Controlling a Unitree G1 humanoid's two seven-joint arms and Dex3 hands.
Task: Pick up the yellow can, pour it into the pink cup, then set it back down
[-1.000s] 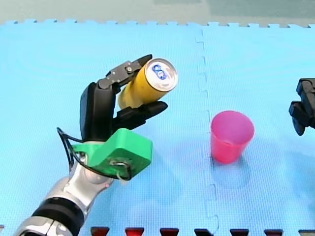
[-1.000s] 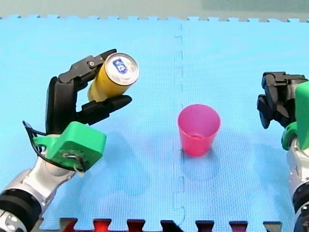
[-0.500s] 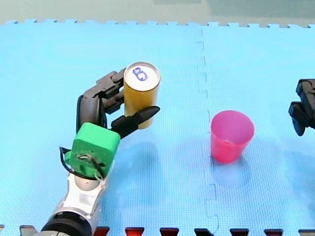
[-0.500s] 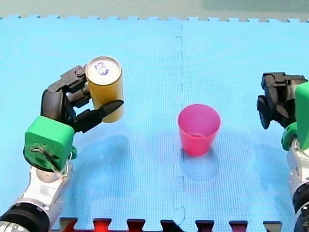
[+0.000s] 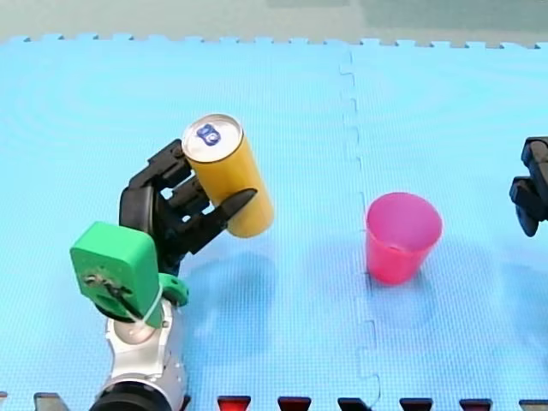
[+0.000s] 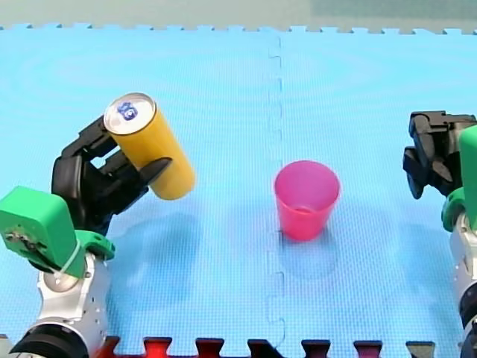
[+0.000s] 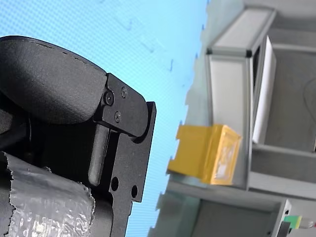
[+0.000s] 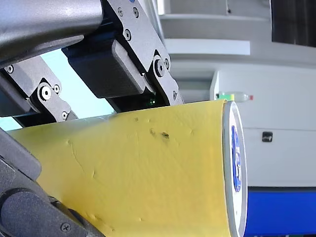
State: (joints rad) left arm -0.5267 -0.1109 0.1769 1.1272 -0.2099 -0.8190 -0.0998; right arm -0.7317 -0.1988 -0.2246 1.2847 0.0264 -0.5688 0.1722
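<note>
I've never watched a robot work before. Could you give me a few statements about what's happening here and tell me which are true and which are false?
1. The left hand is gripping the yellow can. True.
2. The can is being held straight upright. False: it is tilted, with its top leaning away from the pink cup.
3. The pink cup stands upright on the blue mat. True.
4. The right hand is touching the cup. False: it is near the mat's right edge, apart from the cup.
5. The can is directly above the cup. False: it is off to the cup's left, with bare mat between them.
</note>
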